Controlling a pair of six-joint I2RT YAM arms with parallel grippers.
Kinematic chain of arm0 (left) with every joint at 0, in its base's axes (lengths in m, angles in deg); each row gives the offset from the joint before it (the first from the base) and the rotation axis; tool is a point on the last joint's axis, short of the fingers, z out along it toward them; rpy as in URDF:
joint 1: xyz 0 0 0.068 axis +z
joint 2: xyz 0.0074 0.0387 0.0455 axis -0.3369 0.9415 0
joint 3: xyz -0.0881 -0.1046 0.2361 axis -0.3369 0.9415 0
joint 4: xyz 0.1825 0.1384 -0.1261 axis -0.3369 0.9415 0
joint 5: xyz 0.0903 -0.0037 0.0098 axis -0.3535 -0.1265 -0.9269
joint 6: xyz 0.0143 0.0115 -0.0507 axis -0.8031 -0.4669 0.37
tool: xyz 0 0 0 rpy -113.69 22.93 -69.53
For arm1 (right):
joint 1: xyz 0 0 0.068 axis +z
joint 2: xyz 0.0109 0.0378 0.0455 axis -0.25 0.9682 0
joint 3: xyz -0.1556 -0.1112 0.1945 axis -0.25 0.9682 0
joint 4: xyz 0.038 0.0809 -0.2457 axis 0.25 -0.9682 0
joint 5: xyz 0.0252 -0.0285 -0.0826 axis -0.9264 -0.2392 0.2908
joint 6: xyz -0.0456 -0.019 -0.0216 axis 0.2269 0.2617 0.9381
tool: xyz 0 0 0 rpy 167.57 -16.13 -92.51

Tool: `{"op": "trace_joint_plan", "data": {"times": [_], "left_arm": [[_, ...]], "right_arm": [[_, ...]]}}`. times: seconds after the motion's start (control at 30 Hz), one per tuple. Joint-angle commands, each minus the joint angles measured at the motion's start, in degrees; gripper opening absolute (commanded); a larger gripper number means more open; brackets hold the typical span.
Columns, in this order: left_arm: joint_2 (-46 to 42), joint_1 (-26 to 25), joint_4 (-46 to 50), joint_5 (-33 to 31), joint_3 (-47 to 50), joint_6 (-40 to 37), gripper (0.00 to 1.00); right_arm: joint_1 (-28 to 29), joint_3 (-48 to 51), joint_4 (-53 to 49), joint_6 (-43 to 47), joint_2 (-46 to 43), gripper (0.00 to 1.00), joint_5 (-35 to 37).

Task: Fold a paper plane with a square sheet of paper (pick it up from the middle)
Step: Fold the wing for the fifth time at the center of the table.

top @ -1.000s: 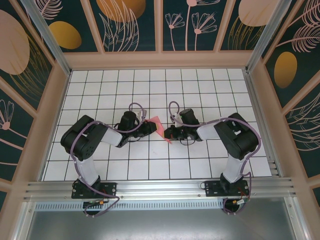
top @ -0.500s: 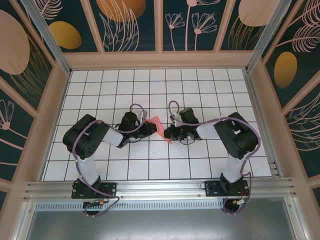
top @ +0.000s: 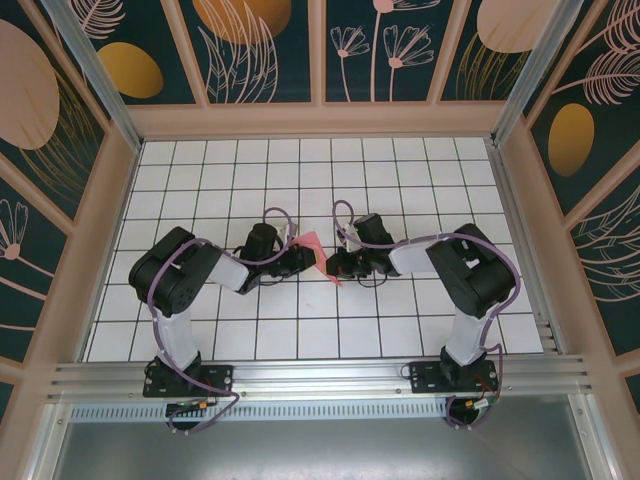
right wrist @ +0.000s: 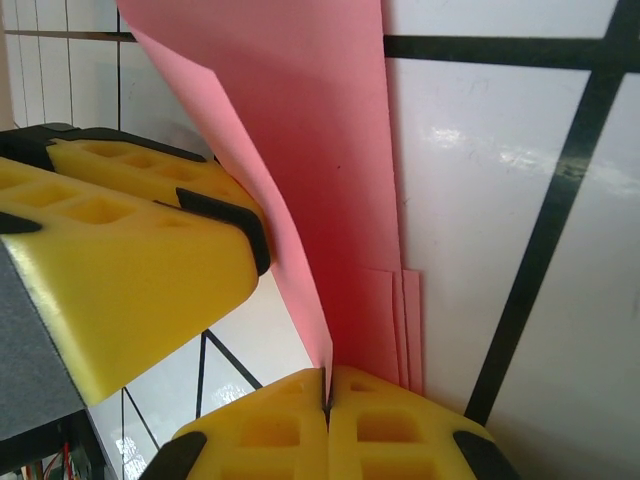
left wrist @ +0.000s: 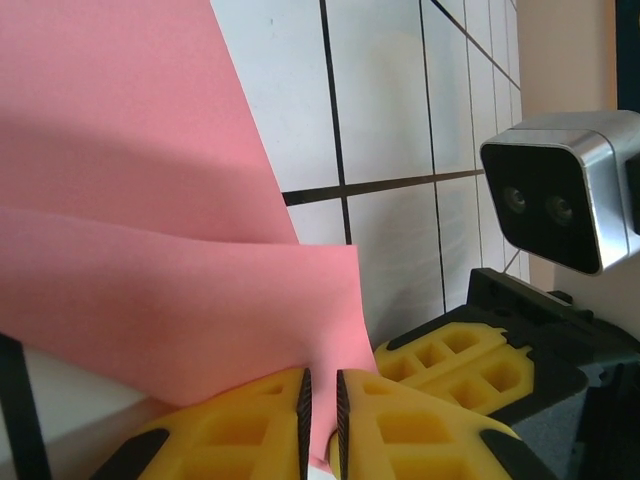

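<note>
Since the earlier frame the left arm has swung its elbow inward and the right gripper (top: 335,266) has kept its fingertips in place, so the two now sit almost nose to nose at mid-table. Only the right is pinched down on the paper (top: 313,245). The left jaws show only a thin slit with pink sheet in it, and the right jaws are pressed fully together on a folded edge. The likely trouble is that each gripper has only a narrow margin of thin paper. If the arms pull apart or twist against each other, the sheet may tear or slide out of one gripper, most likely the left, which is still part open. If they crowd closer, the span between them may buckle and set a crease in the wrong place. The stacked layers by the right fingers could also shear out of line. The paper is folded and stands between the two grippers, fanning up and away from the left fingers toward the far side, with a small tip poking out toward the near side beside the right gripper. Whether its lower edge touches the table (top: 200,200) I cannot tell.
</note>
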Motion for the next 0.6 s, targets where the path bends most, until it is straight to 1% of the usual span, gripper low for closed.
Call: {"op": "trace_joint_plan", "data": {"times": [0.0,0.3,0.43,0.5,0.57], "left_arm": [[1.86,-0.29,5.05,-2.44,-1.83,-1.72,0.18],[3.8,-0.29,20.32,-8.03,-6.06,-4.9,0.17],[4.1,-0.26,26.31,-11.46,-7.4,-6.3,0.16],[4.19,-0.28,27.08,-12.07,-7.59,-6.58,0.16],[4.43,-0.25,27.26,-12.17,-7.76,-6.54,0.16]], "right_arm": [[0.55,-0.19,-4.53,2.0,2.69,0.0,5.38],[0.49,-1.14,-5.54,2.27,0.98,0.01,4.32],[0.1,-1.98,-5.9,1.96,-1.34,0.08,2.67],[-0.17,-2.13,-5.72,1.57,-2.5,0.13,1.69],[-0.39,-2.38,-6.15,1.69,-3.54,0.15,0.67]]}}
